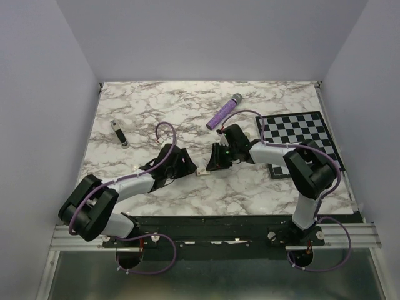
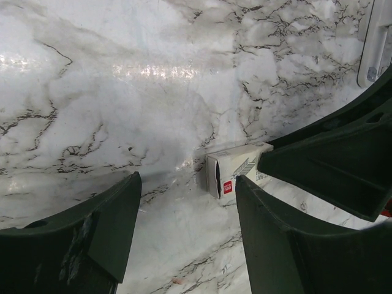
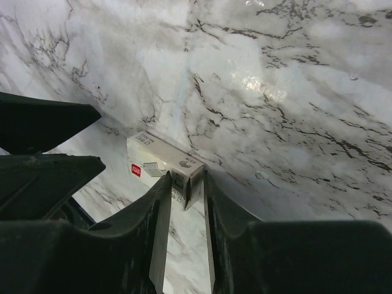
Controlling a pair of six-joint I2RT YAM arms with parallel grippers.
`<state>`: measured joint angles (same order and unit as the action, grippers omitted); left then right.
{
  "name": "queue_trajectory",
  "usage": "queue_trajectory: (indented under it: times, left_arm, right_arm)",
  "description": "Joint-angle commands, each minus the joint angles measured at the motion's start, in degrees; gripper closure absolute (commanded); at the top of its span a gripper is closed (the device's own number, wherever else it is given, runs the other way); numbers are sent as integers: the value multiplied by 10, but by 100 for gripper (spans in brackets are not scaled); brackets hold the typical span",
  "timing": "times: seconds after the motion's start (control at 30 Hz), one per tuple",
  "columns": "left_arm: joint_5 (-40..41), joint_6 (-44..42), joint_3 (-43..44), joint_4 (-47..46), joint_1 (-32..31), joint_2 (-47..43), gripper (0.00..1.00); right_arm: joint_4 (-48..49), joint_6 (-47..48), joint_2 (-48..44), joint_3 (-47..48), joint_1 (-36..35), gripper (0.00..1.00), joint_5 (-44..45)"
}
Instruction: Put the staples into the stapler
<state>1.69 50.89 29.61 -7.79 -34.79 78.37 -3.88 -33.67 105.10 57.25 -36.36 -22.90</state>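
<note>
The cream-white staple box (image 3: 160, 164) lies flat on the marble table, small in the top view (image 1: 201, 174) between the two grippers. My right gripper (image 3: 187, 190) is closed on one end of the box, a finger on each side. My left gripper (image 2: 187, 205) is open and empty, low over the table, with the box's open other end (image 2: 233, 168) just past its right finger (image 2: 269, 233). The stapler (image 1: 119, 132) lies far off at the table's left. The grey metallic staple block is not visible.
A purple cylinder with a grey tip (image 1: 224, 111) lies behind the right gripper (image 1: 217, 162). A checkerboard mat (image 1: 299, 134) covers the right side under the right arm. The left gripper (image 1: 186, 165) sits close to the right one.
</note>
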Motion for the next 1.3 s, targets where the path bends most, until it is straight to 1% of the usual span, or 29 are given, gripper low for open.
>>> queue_trajectory:
  times: [0.0, 0.1, 0.13, 0.2, 0.23, 0.33, 0.43, 0.53, 0.57, 0.67, 0.73, 1.03, 1.1, 1.17, 1.2, 1.27]
  left_arm:
    - [-15, 9, 13, -11, -7, 13, 30]
    - [-15, 9, 15, -9, -8, 14, 30]
    - [-15, 9, 17, -8, -9, 15, 30]
    - [-15, 8, 18, -8, -10, 16, 31]
    - [-16, 7, 19, -8, -10, 16, 32]
    - [-16, 6, 24, -1, -12, 19, 33]
    - [-13, 3, 31, 9, -16, 21, 36]
    - [-2, 3, 43, 30, -20, 26, 41]
    - [1, 2, 48, 37, -21, 30, 45]
    - [13, -1, 61, 65, -25, 37, 49]
    - [20, -4, 68, 77, -27, 39, 54]
    - [25, -16, 85, 113, -32, 56, 60]
    - [24, -18, 87, 117, -33, 60, 65]
    - [24, -19, 91, 118, -34, 64, 67]
    - [23, -19, 91, 119, -34, 66, 70]
    - [25, -19, 92, 121, -37, 67, 71]
  right_arm:
    - [10, -7, 19, -1, 2, 65, -36]
    - [4, -5, 28, 1, 2, 67, -42]
    - [2, -5, 29, 2, 3, 70, -42]
    - [2, -4, 30, 3, 2, 72, -43]
    - [2, -3, 29, 3, 2, 75, -43]
    - [1, 0, 24, 2, 2, 81, -37]
    - [-2, 3, 21, 2, 2, 84, -34]
    - [-2, 4, 21, 2, 2, 85, -34]
    - [-1, 4, 21, 1, 1, 85, -32]
    - [-1, 5, 20, 1, 2, 85, -29]
    - [0, 6, 20, 1, 2, 85, -29]
    - [0, 7, 24, 1, 2, 85, -29]
    - [0, 7, 23, 1, 1, 85, -29]
    - [0, 7, 24, 1, 2, 85, -29]
    - [-1, 7, 23, 1, 2, 85, -29]
    - [1, 7, 24, 1, 2, 85, -29]
